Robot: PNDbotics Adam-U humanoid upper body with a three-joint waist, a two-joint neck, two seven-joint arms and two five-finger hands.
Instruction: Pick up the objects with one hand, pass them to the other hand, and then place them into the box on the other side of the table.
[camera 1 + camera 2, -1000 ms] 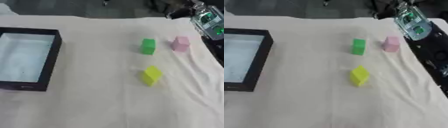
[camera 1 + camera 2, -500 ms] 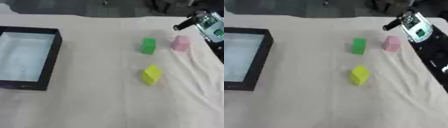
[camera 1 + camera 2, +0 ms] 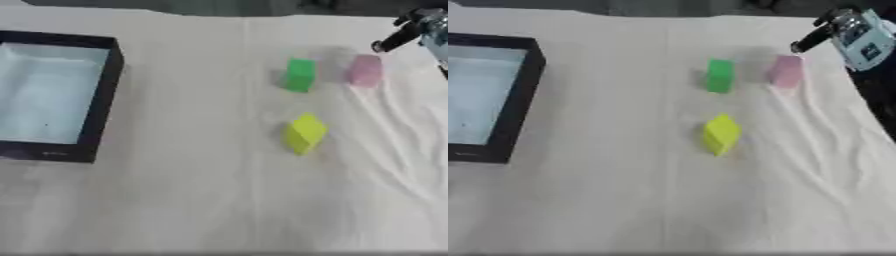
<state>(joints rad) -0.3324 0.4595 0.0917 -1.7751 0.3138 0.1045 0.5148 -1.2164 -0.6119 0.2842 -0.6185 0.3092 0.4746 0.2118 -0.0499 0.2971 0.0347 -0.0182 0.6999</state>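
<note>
Three small blocks lie on the white cloth: a green block [image 3: 720, 75], a pink block [image 3: 785, 71] to its right, and a yellow block [image 3: 721, 133] nearer to me. My right hand [image 3: 857, 37] comes in from the upper right corner. One dark finger [image 3: 811, 36] stretches down-left and ends just above the pink block's top right, apart from it. The hand holds nothing. A black box [image 3: 103, 100] with a pale inside stands at the left. My left hand does not show.
The white cloth [image 3: 219, 200] covers the whole table and is wrinkled at the right, below the pink block. The table's dark far edge runs along the top.
My right hand has come down and right toward the pink block, and a finger now stretches out. The blocks and box have not moved; the whole picture has shifted slightly.
</note>
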